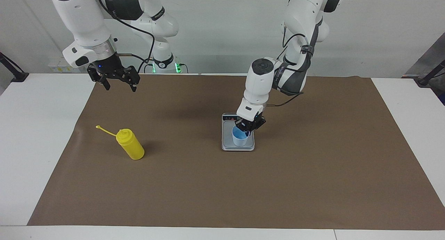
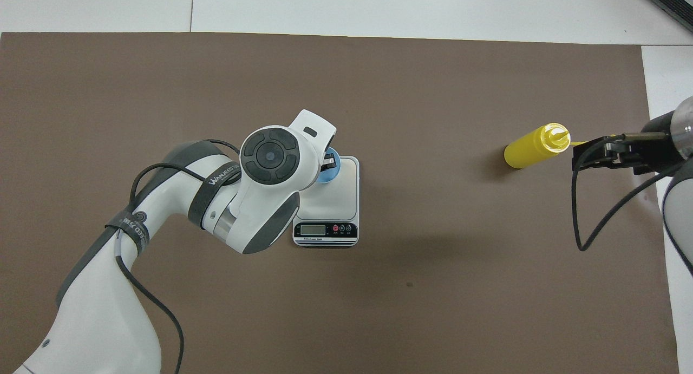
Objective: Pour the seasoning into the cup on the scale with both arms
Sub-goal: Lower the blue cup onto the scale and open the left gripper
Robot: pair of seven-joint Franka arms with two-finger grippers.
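Observation:
The light-blue cup (image 1: 240, 137) stands on the silver-grey scale (image 1: 238, 147) at the middle of the brown mat. My left gripper (image 1: 248, 127) is down at the cup's rim and shut on it. In the overhead view the left arm's wrist covers most of the cup (image 2: 330, 169) and the scale's plate (image 2: 341, 198) shows beside it. The yellow seasoning bottle (image 1: 130, 145) stands upright toward the right arm's end, its cap strap sticking out. My right gripper (image 1: 119, 86) hangs open and empty, raised over the mat's edge, clear of the bottle (image 2: 533, 146).
The brown mat (image 1: 222, 188) covers most of the white table (image 1: 38, 129). The scale's display strip (image 2: 325, 230) faces the robots. Black stands (image 1: 14, 71) sit at the table's corners by the robots.

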